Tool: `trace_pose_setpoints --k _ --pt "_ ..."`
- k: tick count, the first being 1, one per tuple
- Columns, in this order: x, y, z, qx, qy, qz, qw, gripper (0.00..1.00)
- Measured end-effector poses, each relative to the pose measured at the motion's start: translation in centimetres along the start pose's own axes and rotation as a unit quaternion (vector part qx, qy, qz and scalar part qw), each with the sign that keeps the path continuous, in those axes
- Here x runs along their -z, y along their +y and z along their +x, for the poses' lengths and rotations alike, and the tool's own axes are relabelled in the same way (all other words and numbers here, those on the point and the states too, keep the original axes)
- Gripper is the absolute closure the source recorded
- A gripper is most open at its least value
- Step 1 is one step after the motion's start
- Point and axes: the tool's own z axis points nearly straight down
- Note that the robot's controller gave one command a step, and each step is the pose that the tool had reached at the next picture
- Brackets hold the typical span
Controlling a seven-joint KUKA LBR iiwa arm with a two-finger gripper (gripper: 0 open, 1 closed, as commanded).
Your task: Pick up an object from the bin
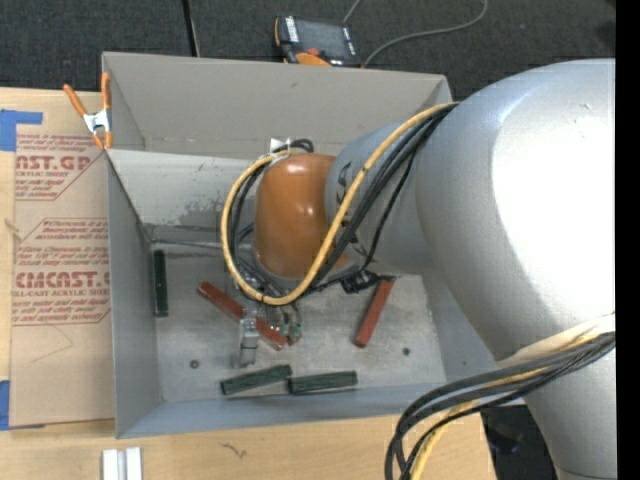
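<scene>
End effector [252, 340] sits low in the middle of the bin [130, 298], just beside a red stick [215, 297]; open or closed, I cannot tell. Best to centre squarely across that stick before closing.

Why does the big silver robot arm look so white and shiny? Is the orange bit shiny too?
Camera view: light glares off the rounded silver arm casing, washing its top almost white; the smooth orange wrist cover shows only a soft sheen; the grey metal bin's floor looks matt, without glare.
</scene>
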Motion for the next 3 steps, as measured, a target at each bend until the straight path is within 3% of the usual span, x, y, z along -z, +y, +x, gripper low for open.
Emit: trace_pose_setpoints --k 1,2,3 --pt "0.0 0.0 0.0 0.000 -0.0006 0.000 1.0000 1.00" --pt "9.6 0.1 -2.3 -0.010 -0.0045 -0.001 0.9999 1.00" --pt "16.1 -1.7 -0.8 -0.012 -0.0033 0.000 0.9999 1.00"
